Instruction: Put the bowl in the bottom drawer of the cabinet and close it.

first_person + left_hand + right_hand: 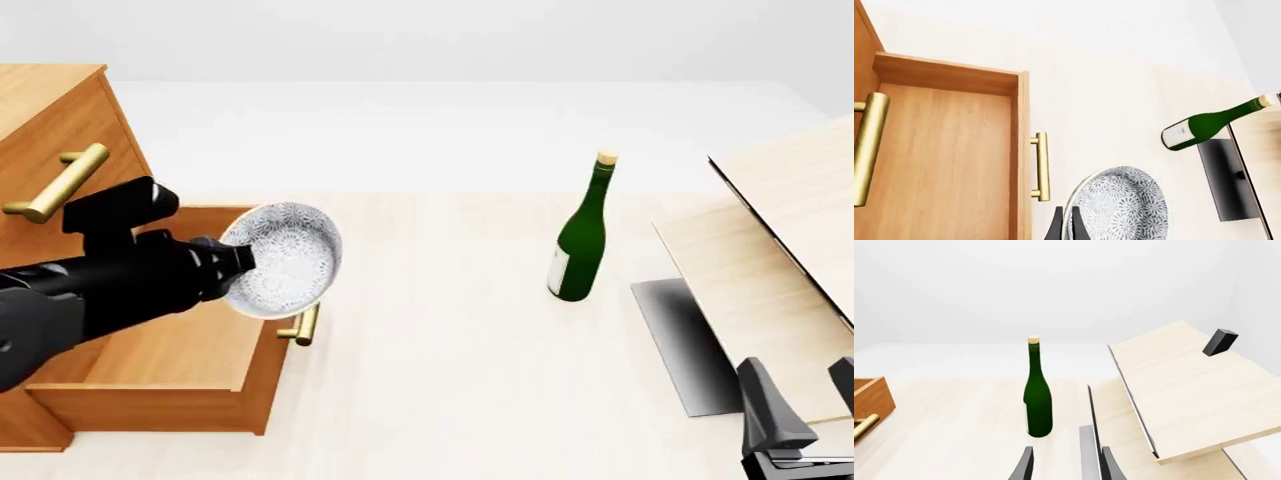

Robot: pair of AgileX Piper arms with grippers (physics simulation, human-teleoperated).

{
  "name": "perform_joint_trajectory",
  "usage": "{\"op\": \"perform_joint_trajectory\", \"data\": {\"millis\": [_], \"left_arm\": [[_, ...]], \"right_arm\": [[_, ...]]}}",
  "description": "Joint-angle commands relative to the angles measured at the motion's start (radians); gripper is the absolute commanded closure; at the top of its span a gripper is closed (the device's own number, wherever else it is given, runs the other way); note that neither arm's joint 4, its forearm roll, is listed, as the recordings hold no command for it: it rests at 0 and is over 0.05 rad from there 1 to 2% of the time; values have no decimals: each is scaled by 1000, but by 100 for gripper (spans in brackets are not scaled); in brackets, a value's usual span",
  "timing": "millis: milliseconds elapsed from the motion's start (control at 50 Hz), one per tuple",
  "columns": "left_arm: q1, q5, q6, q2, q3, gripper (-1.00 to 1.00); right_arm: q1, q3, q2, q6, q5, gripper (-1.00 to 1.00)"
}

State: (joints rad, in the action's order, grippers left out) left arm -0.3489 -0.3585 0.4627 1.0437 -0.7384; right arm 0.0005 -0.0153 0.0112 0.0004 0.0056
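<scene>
A green bottle [1038,405] stands upright on the pale counter [954,410], a tilted light-wood box [1187,390] with a dark block [1219,341] to one side, what looks like a drawer [871,400] corner opposite, and the right claw [1064,465] apart.
</scene>
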Motion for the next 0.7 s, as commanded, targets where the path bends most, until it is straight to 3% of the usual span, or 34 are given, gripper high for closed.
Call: {"op": "perform_joint_trajectory", "data": {"millis": [20, 700], "left_arm": [[94, 4, 8, -30, 38, 100], [301, 53, 75, -49, 119, 100]], "right_arm": [[0, 0, 0, 0, 0, -100], [0, 0, 0, 0, 0, -100]]}}
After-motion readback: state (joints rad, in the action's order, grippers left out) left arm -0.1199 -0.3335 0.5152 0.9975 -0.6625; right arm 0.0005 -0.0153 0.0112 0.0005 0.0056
